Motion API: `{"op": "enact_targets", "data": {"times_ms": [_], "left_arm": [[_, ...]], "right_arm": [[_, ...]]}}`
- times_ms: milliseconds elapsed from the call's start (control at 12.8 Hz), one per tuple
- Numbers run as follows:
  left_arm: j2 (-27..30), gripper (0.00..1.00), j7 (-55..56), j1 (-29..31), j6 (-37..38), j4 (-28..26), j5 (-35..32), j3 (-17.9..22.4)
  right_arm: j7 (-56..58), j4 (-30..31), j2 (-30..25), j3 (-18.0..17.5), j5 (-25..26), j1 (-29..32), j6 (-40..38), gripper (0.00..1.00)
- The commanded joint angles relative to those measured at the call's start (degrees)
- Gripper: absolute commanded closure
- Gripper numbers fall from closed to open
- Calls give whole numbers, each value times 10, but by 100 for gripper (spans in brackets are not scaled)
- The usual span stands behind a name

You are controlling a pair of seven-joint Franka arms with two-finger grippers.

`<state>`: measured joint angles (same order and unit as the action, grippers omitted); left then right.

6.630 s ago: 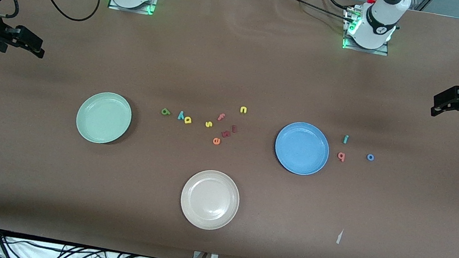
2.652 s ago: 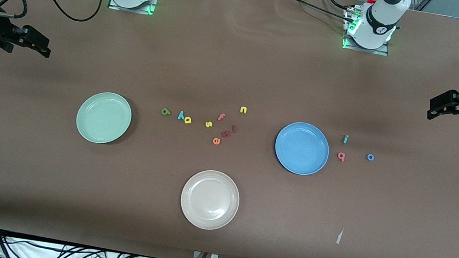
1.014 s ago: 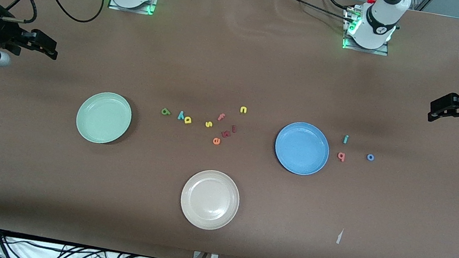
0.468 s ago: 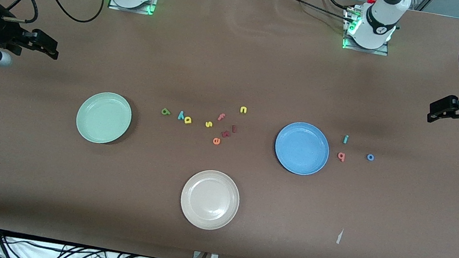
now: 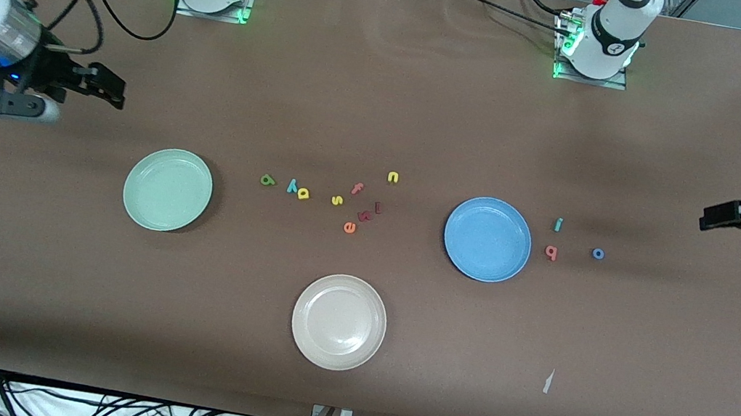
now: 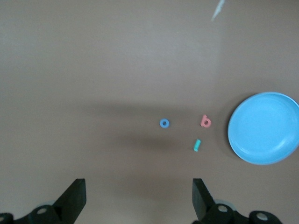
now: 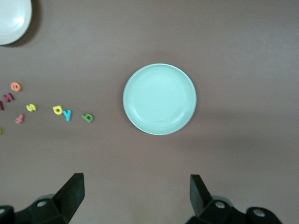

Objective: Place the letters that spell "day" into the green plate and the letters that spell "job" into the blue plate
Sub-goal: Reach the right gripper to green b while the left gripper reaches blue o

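Observation:
The green plate [image 5: 167, 189] [image 7: 160, 99] lies toward the right arm's end of the table. Beside it toward the middle lie the dark green letter [image 5: 267, 180] [image 7: 87, 117], the teal y [image 5: 292, 186] [image 7: 68, 114] and the yellow rounded letter [image 5: 303, 193] [image 7: 57, 109]. The blue plate [image 5: 487, 239] [image 6: 264, 128] has the teal j [image 5: 557, 224] [image 6: 196, 145], salmon b [image 5: 550, 252] [image 6: 205, 122] and blue o [image 5: 598, 254] [image 6: 164, 123] beside it. Both plates hold nothing. My right gripper [image 5: 111, 88] [image 7: 135, 193] hangs open over bare table beside the green plate. My left gripper [image 5: 711, 215] [image 6: 138, 196] hangs open and empty over bare table at its own end, beside the o.
Between the plates lie a yellow s [image 5: 337, 200], a salmon f [image 5: 357, 188], a yellow u shape [image 5: 393, 177], dark red letters [image 5: 370, 212] and an orange e [image 5: 349, 227]. A beige plate [image 5: 339, 321] sits nearer the front camera. A white scrap [image 5: 547, 381] lies near the front edge.
Both arms have moved: the right gripper toward the green plate, the left gripper toward the blue o. Both stay open. No letter or plate has moved.

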<state>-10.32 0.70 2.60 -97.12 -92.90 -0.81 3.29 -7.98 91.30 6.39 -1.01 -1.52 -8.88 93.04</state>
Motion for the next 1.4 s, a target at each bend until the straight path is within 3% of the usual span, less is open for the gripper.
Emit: {"op": "enact_targets", "data": {"times_ms": [0, 312, 780, 1014, 1170, 1326], "left_arm": [[-24, 0, -3, 18, -55, -32, -6, -3], [-44, 0, 4, 27, -185, -115, -6, -3], [-117, 0, 81, 25, -268, -139, 0, -8], [-124, 0, 93, 19, -384, -210, 29, -9], [-142, 0, 139, -6, -396, -213, 27, -16], [-137, 6, 151, -9, -436, -250, 27, -17]], "right_arm": [[-61, -43, 45, 3, -4, -44, -3, 0], [-181, -43, 84, -1, 0, -100, 36, 0], [-295, 144, 65, -23, -7, -105, 243, 0], [-330, 219, 72, -23, -6, -105, 319, 0], [-347, 269, 84, -23, -7, -106, 384, 0], [-374, 280, 106, -22, -7, -124, 416, 0]]}}
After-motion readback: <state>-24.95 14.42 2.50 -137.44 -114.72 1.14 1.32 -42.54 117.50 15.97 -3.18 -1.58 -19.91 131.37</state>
